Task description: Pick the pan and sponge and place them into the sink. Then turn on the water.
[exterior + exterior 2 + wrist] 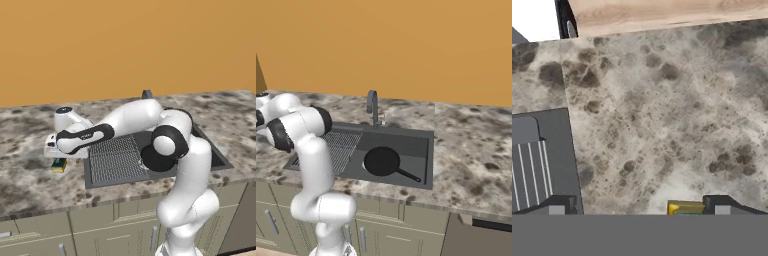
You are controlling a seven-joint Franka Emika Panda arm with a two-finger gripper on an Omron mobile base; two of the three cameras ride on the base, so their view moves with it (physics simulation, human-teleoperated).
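Note:
The black pan (pixel 382 161) lies flat in the deeper basin of the dark grey sink (pixel 415 145), handle pointing to the front right. The arm partly covers the pan (pixel 156 161) in the left base view. The sponge (pixel 59 165), green over yellow, rests on the counter just left of the sink's ribbed drainboard (pixel 114 159). My gripper (pixel 56 158) hangs directly over it, pointing down. In the hand view the gripper (pixel 639 206) is open, its tips wide apart, and the sponge (pixel 684 207) sits between them, close to the right fingertip (pixel 722 204).
The grey arched faucet (pixel 373 107) stands behind the sink with a small side lever. Marbled counter (pixel 662 115) spreads around the sponge. Its front edge and cabinet doors (pixel 95 227) are below. An orange wall (pixel 125 45) rises behind the counter.

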